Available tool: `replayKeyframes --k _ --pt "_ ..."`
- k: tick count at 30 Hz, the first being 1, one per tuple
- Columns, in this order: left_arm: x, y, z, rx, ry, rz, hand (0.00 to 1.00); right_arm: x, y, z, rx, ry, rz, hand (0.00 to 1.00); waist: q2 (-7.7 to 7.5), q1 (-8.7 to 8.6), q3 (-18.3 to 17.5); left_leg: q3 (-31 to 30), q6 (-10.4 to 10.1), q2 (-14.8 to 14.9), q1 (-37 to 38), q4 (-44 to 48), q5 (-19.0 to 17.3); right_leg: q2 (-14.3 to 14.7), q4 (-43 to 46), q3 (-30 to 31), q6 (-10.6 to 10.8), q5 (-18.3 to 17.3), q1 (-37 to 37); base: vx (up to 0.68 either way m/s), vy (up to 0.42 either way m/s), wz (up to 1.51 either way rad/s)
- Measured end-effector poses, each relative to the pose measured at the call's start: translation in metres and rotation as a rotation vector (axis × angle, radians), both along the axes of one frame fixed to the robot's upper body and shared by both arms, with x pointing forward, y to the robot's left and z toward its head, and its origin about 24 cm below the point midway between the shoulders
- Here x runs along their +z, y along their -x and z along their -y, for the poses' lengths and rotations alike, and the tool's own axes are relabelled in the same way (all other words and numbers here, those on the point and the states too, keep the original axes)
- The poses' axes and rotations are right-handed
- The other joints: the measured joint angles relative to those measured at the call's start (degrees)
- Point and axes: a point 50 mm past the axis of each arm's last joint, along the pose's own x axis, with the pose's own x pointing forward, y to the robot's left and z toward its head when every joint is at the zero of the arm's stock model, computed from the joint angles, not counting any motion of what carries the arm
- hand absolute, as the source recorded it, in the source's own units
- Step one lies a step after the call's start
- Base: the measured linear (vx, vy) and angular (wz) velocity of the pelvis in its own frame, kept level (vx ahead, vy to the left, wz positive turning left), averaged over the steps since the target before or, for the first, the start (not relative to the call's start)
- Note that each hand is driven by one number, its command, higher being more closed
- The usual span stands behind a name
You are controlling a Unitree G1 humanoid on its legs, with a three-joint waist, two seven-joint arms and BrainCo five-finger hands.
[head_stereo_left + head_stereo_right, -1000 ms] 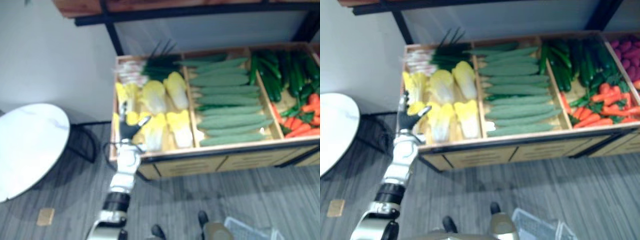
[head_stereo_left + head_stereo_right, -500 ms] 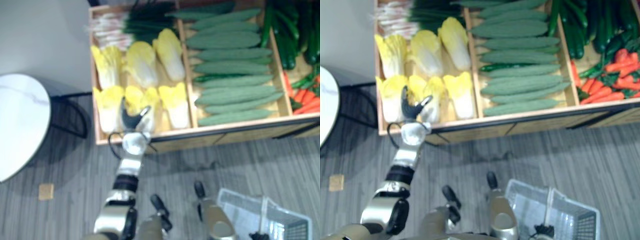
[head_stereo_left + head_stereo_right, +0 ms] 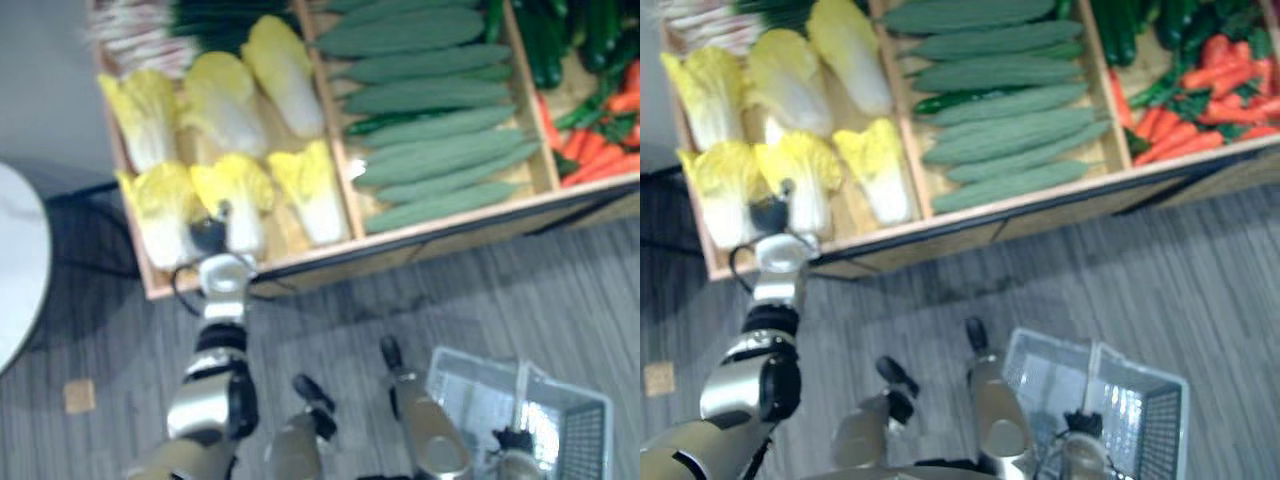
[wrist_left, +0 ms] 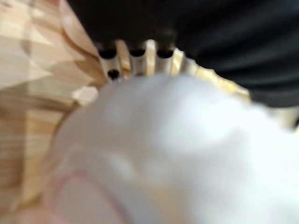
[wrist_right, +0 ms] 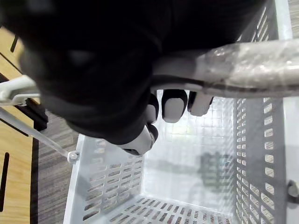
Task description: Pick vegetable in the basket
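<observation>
At the front of the wooden crate (image 3: pixel 450 222), my left hand (image 3: pixel 207 236) rests against a cabbage (image 3: pixel 240 195); if it grips already, I cannot tell. My right hand (image 5: pixel 174 105) is closed around the handle (image 5: pixel 243 63) of the basket (image 5: pixel 107 196), and no vegetable is inside yet.

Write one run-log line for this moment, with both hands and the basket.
left hand: at front-row napa cabbage in crate, grip unclear | right hand: curled round basket handle | basket: no vegetable inside yet

Left hand (image 3: pixel 208 238) extended forward; right hand (image 5: pixel 174 105) low, curled round basket handle (image 5: pixel 243 60).
</observation>
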Motion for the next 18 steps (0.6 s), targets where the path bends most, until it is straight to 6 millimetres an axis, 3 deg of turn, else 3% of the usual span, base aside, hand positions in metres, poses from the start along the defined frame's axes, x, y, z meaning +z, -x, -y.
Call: replayKeyframes --k 3,4,5,7,8,9,11,12,14,16,18 --pt "0.014 -0.009 0.007 -0.048 0.002 0.03 1.0 0.004 -0.012 -0.006 0.035 -0.023 0.042 1.0 -1.0 -0.06 0.4 0.3 -0.4 2.0 1.1 4.0 -2.4 1.3 -1.0 1.7 -0.4 1.4 1.9 0.08 -0.037 -0.38" --pt "0.019 -0.013 0.015 -0.084 0.012 0.048 1.0 0.006 -0.018 -0.009 0.058 -0.021 0.052 1.0 -1.7 0.01 0.6 -2.5 -0.3 2.7 1.1 6.9 -3.8 1.8 -0.8 2.4 -0.4 1.4 2.9 0.03 -0.029 -0.25" --pt "0.022 -0.014 0.017 -0.092 0.016 0.06 1.0 0.007 -0.021 -0.011 0.074 -0.02 0.057 1.0 -2.21 0.01 0.5 -6.1 0.3 2.9 0.6 8.4 -4.5 2.0 -0.6 2.9 -0.4 1.4 3.2 0.03 -0.029 -0.4" --pt "0.033 -0.014 0.018 -0.085 0.03 0.121 1.0 0.014 -0.033 -0.013 0.121 -0.001 0.098 1.0 -3.27 0.61 0.2 -21.5 -0.2 2.1 -0.6 12.4 -6.8 2.6 0.2 4.9 -0.4 1.4 3.9 0.0 0.035 -0.57" --pt "0.046 -0.012 0.024 -0.106 -0.004 0.181 1.0 0.02 -0.038 -0.008 0.132 0.017 0.124 1.0 -3.23 1.37 0.2 -29.1 -1.3 1.1 -0.1 12.8 -8.6 3.2 0.4 6.0 -0.1 1.3 4.3 -0.04 0.151 -0.55" --pt "0.061 -0.009 0.034 -0.14 -0.064 0.252 1.0 0.026 -0.042 -0.005 0.145 0.036 0.151 1.0 -3.22 1.38 0.1 -32.4 -2.6 0.6 0.7 12.5 -10.2 3.3 0.4 6.4 0.6 1.2 4.7 -0.05 0.18 -0.35" --pt "0.075 -0.003 0.053 -0.197 -0.128 0.33 1.0 0.031 -0.042 -0.002 0.153 0.055 0.173 1.0 -3.26 1.32 -1.4 -32.3 -3.2 0.1 1.7 10.4 -12.1 3.0 0.3 6.2 1.2 1.2 4.7 -0.06 0.156 -0.06" --pt "0.08 0.008 0.065 -0.223 -0.186 0.386 1.0 0.034 -0.041 -0.008 0.18 0.059 0.192 1.0 -4.99 1.56 -3.2 -31.0 -2.7 -1.5 3.3 8.3 -12.1 2.2 -0.1 7.1 1.7 1.5 4.9 -0.05 0.154 -0.19" --pt "0.075 0.021 0.064 -0.191 -0.219 0.408 1.0 0.038 -0.037 -0.011 0.194 0.069 0.213 1.0 -5.7 1.53 -5.6 -29.3 -2.5 -2.8 5.2 6.9 -12.0 1.2 -1.2 8.9 2.4 2.0 5.6 -0.02 0.132 -0.4" --pt "0.078 0.038 0.065 -0.114 -0.301 0.457 1.0 0.04 -0.03 -0.01 0.212 0.098 0.229 1.0 -5.44 1.46 -7.5 -28.1 -2.3 -4.3 7.3 6.1 -12.0 -0.2 -1.9 9.3 3.2 2.5 6.9 -0.01 0.15 -0.42" --pt "0.091 0.062 0.064 -0.039 -0.411 0.547 1.0 0.039 -0.026 -0.013 0.216 0.096 0.232 1.0 -4.96 1.47 -8.4 -26.4 -1.2 -4.4 7.8 6.9 -12.3 -1.9 -2.0 2.0 1.7 4.0 6.3 -0.05 0.067 -0.36"
